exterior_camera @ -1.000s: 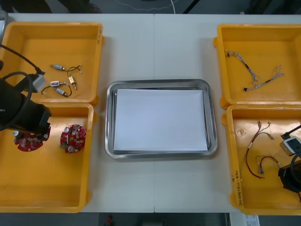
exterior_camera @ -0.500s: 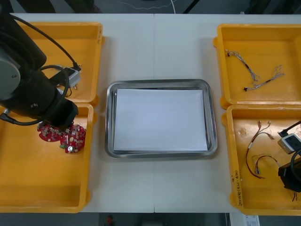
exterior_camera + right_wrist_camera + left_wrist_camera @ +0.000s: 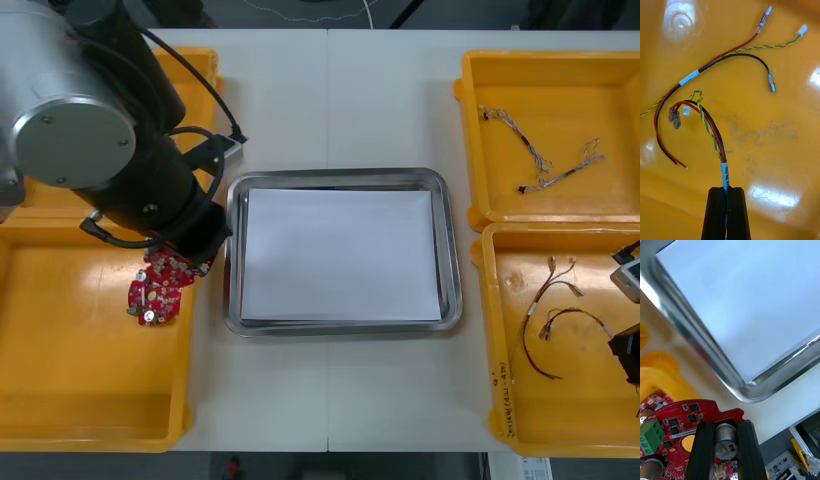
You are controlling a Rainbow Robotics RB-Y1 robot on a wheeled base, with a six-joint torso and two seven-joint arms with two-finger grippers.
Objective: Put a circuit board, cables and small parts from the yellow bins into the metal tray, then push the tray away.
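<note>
Beside white-lined, shiny-rimmed metal tray (image 3: 232, 250), over near left yellow bin (image 3: 80, 380): pinches in left gripper (image 3: 726, 425) a round red circuit board (image 3: 696, 412) by its silver cylinder, green terminal block alongside. Over near right yellow bin (image 3: 570, 420): clamps in right gripper (image 3: 727, 191) a taped red, black and green-yellow cable (image 3: 724, 170).

- You are working on a light counter (image 3: 330, 100); a thin seam runs across it from the far edge to the near edge, passing under the metal tray (image 3: 340, 177).
- The metal tray lies flat at the counter's middle, white inside.
- Left of the tray stand the far left yellow bin (image 3: 205, 62) and the near left yellow bin (image 3: 90, 400), with a strip of bare counter between them and the tray.
- Right of the tray stand the far right yellow bin (image 3: 560, 100) and the near right yellow bin (image 3: 580, 400), just beside its rim.
</note>
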